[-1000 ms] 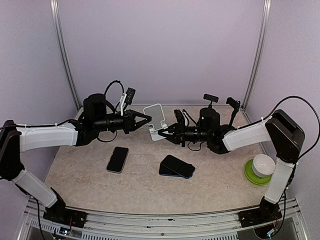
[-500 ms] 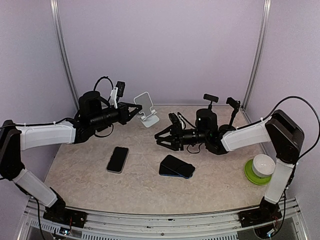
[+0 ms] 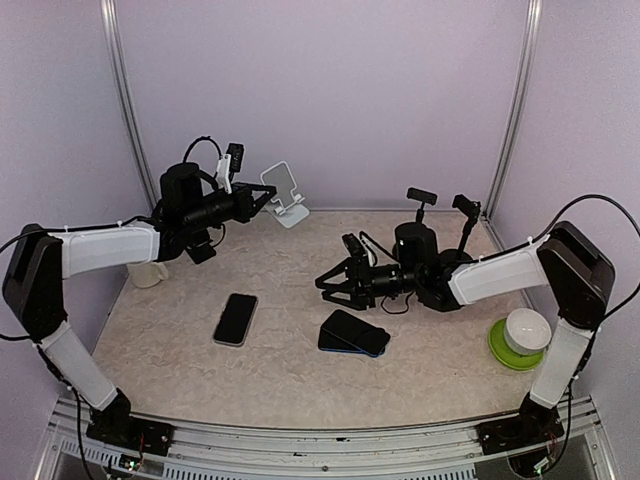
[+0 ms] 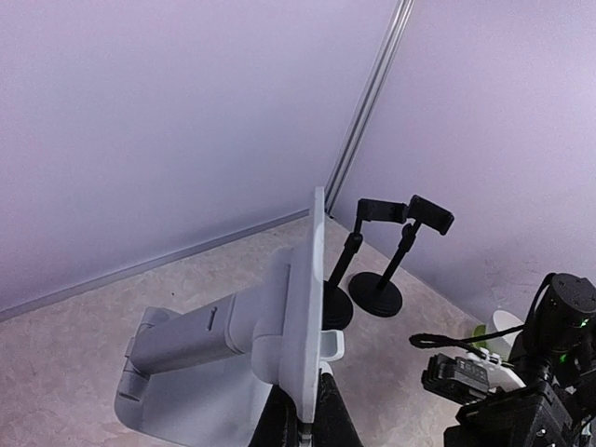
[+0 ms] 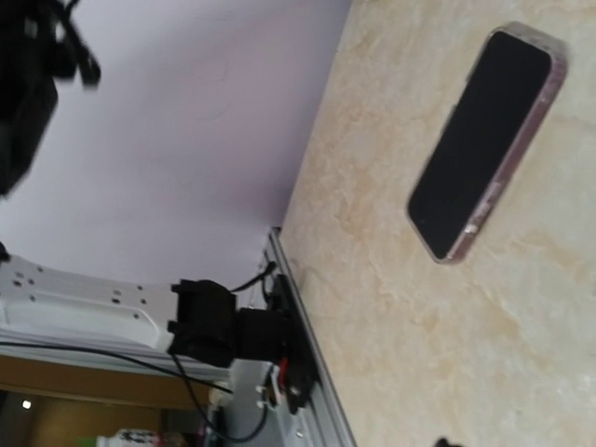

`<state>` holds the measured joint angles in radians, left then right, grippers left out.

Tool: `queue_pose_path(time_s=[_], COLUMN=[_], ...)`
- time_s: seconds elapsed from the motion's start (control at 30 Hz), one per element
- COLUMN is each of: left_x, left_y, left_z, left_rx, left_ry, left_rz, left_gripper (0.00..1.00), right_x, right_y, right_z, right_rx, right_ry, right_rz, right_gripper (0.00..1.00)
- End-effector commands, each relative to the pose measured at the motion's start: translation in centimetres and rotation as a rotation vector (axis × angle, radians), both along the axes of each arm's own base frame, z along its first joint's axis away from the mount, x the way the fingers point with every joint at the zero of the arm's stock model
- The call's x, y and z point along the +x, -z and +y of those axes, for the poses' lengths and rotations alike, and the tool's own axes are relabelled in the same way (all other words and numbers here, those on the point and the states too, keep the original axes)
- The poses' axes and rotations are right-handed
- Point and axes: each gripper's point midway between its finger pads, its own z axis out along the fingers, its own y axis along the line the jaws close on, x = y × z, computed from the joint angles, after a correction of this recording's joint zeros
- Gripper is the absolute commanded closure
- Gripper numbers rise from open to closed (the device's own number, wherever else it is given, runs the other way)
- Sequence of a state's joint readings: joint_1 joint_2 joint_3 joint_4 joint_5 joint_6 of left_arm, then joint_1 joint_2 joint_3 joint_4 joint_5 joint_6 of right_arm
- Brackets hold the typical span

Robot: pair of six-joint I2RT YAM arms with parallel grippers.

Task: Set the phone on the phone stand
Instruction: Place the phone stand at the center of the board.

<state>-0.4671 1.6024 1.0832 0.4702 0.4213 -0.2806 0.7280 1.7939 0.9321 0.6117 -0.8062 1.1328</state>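
Note:
My left gripper [image 3: 266, 197] is shut on the back plate of the white phone stand [image 3: 284, 196] and holds it near the back wall. The left wrist view shows the stand's plate [image 4: 314, 298] edge-on between my black fingers [image 4: 337, 419]. Whether its base touches the table I cannot tell. A phone in a pale case [image 3: 236, 318] lies flat on the table at centre-left, and the right wrist view also shows this phone [image 5: 489, 140]. A dark blue phone [image 3: 353, 333] lies near the middle. Just above it, my right gripper [image 3: 326, 288] is open and empty.
Two black clamp stands [image 3: 422, 200] [image 4: 377, 291] stand at the back right. At the right edge is a green plate [image 3: 497, 347] with a white bowl [image 3: 526, 329] on it. A white cup [image 3: 150, 273] sits under my left arm. The front rail [image 5: 307, 372] runs along the table edge.
The right gripper opened and let go of the stand, then moved down a little. The left arm carried the stand up and back-left toward the wall.

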Motion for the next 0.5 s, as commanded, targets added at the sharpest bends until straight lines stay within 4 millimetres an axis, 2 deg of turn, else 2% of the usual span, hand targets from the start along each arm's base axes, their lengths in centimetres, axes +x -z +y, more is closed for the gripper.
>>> queue_pose_path(time_s=[0.0, 0.23, 0.47], left_x=[2.1, 6.5, 10.5], left_y=[-0.8, 1.8, 5.8], left_z=[0.1, 0.7, 2.1], left_rx=[0.012, 0.060, 0.092], left_ry=[0.042, 0.066, 0.068], left_rz=[-0.051, -0.004, 0.059], left_gripper=[1.00, 1.00, 1.00], right_x=[-0.3, -1.1, -1.8], right_y=[-0.6, -0.9, -0.8], right_z=[-0.9, -1.4, -1.8], right_rx=[-0.036, -0.043, -0.046], right_ry=[-0.002, -0.032, -0.045], right_rz=[-0.097, -0.159, -0.177], right_gripper=[0.36, 0.26, 0.25])
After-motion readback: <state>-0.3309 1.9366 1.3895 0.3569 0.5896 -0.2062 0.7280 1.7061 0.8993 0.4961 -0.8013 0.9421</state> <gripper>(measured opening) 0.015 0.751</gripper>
